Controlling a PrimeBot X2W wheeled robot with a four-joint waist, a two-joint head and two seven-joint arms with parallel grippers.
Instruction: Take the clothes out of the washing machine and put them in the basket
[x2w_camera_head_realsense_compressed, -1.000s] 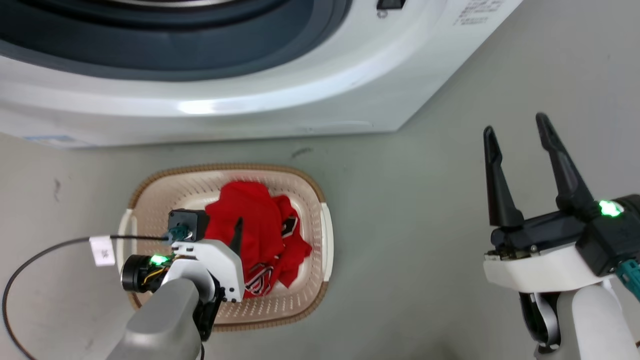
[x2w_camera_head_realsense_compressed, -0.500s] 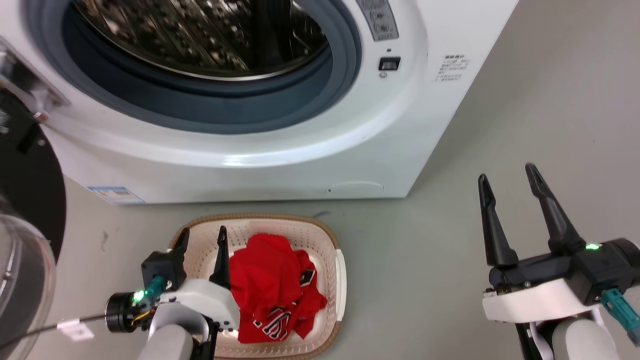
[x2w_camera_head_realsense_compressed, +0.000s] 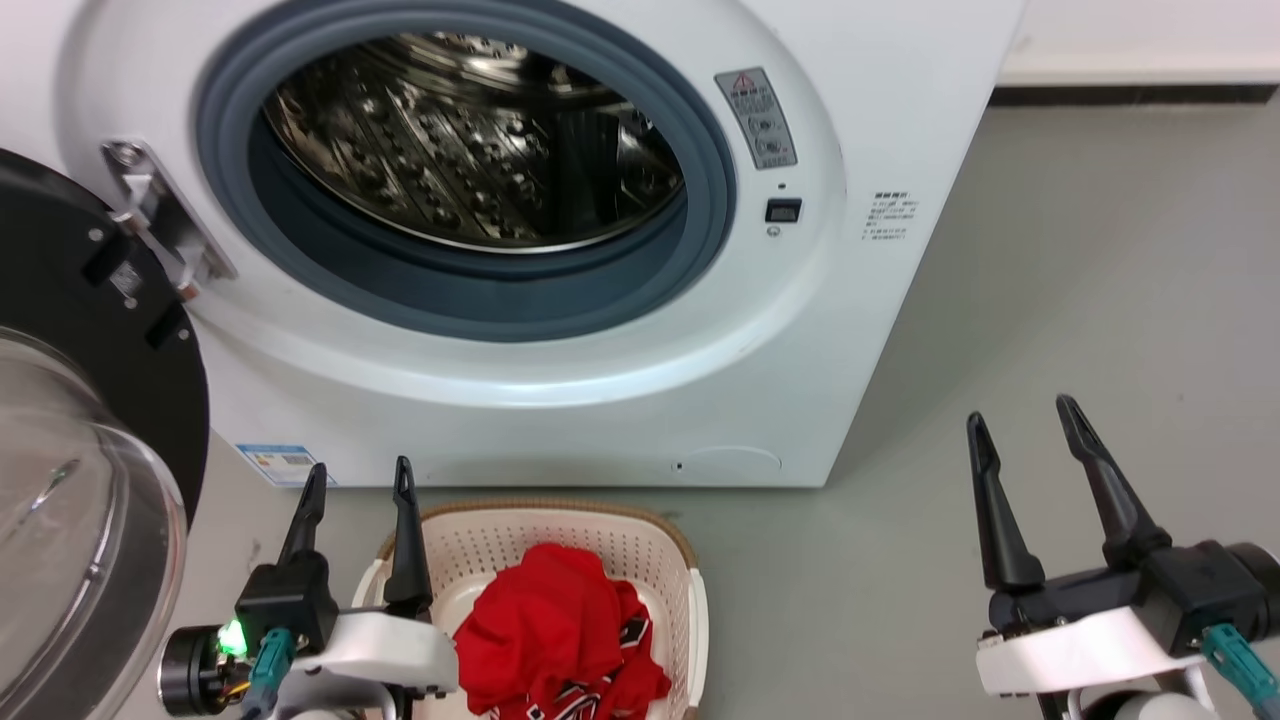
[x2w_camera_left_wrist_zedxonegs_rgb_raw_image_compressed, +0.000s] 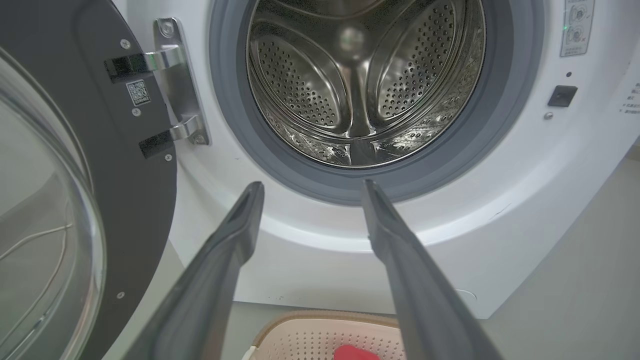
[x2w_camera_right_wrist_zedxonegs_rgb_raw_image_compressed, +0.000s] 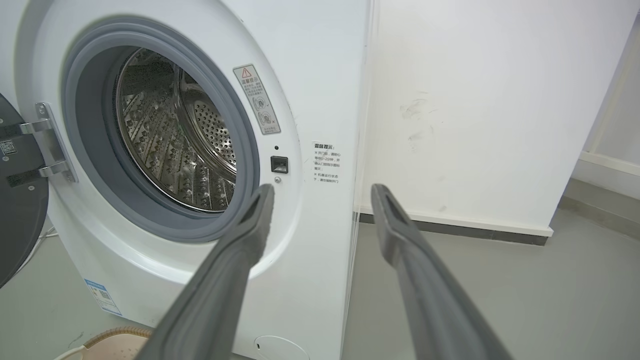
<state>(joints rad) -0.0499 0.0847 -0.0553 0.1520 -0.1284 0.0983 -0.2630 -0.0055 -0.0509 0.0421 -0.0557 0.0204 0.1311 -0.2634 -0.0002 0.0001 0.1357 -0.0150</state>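
— Grey floor (x2w_camera_head_realsense_compressed: 1050, 300) runs under the white washing machine (x2w_camera_head_realsense_compressed: 560, 400), its door (x2w_camera_head_realsense_compressed: 90, 450) standing open at left. Where do we see the clothes (x2w_camera_head_realsense_compressed: 560, 640)?
— Heaped red in the basket (x2w_camera_head_realsense_compressed: 640, 545), just before the machine.
— And our grippers?
— Left gripper (x2w_camera_head_realsense_compressed: 360, 475) by the basket's left rim, right gripper (x2w_camera_head_realsense_compressed: 1020, 410) well right over floor; both spread wide, gripping nothing.

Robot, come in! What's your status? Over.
Left jaws open, right jaws open, empty. Clothes in basket before washing machine. Door open at left.

Red clothes (x2w_camera_head_realsense_compressed: 560, 640) heaped in cream basket (x2w_camera_head_realsense_compressed: 640, 545) before open, bare-drummed washing machine (x2w_camera_head_realsense_compressed: 600, 400).
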